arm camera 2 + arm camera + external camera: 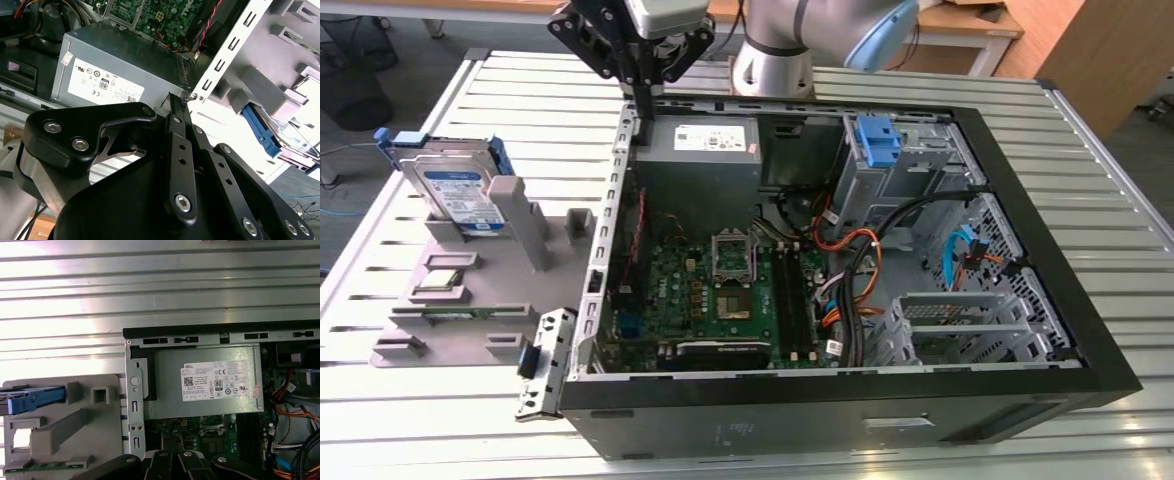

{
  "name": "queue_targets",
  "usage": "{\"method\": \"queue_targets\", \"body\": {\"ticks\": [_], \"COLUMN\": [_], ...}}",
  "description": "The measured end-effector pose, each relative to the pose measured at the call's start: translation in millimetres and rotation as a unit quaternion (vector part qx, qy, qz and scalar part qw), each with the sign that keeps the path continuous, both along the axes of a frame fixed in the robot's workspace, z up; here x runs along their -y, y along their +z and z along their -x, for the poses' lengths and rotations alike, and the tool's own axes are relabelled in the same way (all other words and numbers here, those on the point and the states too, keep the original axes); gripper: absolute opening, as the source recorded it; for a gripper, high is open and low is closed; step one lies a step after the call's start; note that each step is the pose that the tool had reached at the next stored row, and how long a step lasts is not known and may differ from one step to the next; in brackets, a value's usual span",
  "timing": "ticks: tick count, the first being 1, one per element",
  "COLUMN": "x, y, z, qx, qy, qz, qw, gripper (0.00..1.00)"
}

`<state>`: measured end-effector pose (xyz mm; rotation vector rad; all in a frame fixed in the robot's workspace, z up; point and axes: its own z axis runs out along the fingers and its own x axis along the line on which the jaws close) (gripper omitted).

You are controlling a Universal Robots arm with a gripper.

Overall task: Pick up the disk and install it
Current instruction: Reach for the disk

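The disk [460, 192], a silver drive with a white-and-blue label in a blue carrier, stands on edge in a grey holder [480, 290] at the exterior view's left, outside the computer case. Its blue carrier also shows in both wrist views [262, 132] [32, 399]. My gripper [644, 112] hangs above the case's back left corner, by the power supply [700, 140], well apart from the disk. Its black fingers [176, 107] lie pressed together with nothing between them. The gripper's fingers [174, 457] are over the case wall in the first wrist view.
The open computer case [854, 390] fills the middle of the slatted metal table [454, 420]. A grey drive cage [921, 165] with a blue bracket [877, 138] sits at its back right. Motherboard and cables lie inside. The arm's base [774, 60] stands behind the case.
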<state>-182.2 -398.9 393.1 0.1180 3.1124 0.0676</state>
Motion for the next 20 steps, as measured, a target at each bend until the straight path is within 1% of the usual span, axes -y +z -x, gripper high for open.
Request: {"method": "queue_targets", "body": {"ticks": [20], "x": [0.0], "y": [0.0], "z": [6.5], "qx": [0.0], "qy": [0.0], "qz": [0.0], "qw": [1.0], "gripper": [0.1]}}
